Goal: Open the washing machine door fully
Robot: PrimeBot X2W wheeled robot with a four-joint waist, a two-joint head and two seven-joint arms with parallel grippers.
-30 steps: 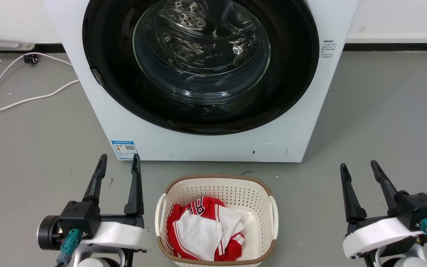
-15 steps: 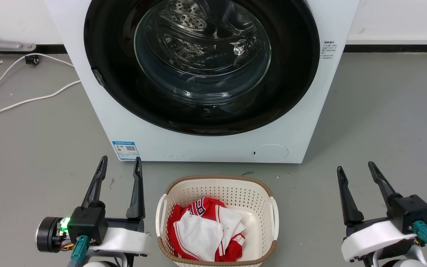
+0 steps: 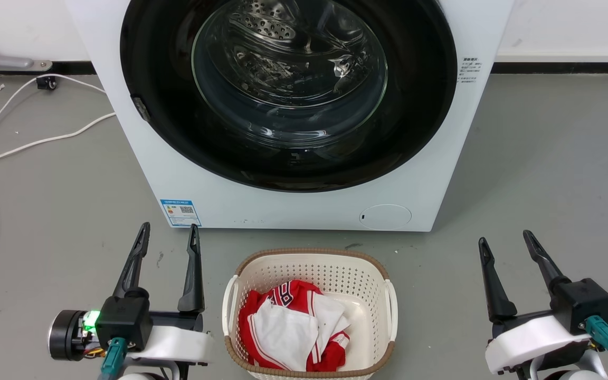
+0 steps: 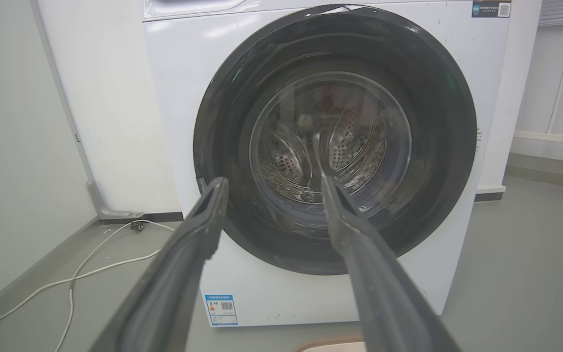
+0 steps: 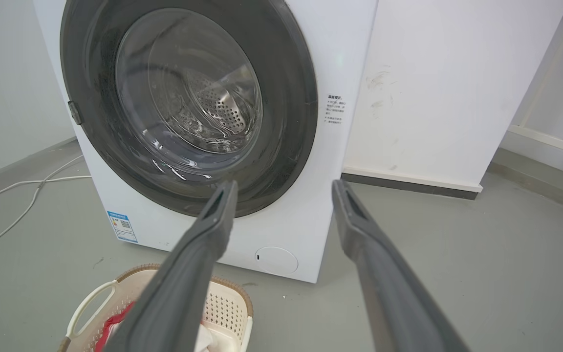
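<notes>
Facing one shut washing machine door (image 3: 288,95); left gripper (image 3: 170,227) and right gripper (image 3: 504,237) both spread wide.

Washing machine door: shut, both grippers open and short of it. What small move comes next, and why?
Probably lift the left gripper forward toward the small tab on the left edge of the washing machine door. The door sits flush, the tab looks like its only grip, and the open left gripper is nearest that side.
</notes>
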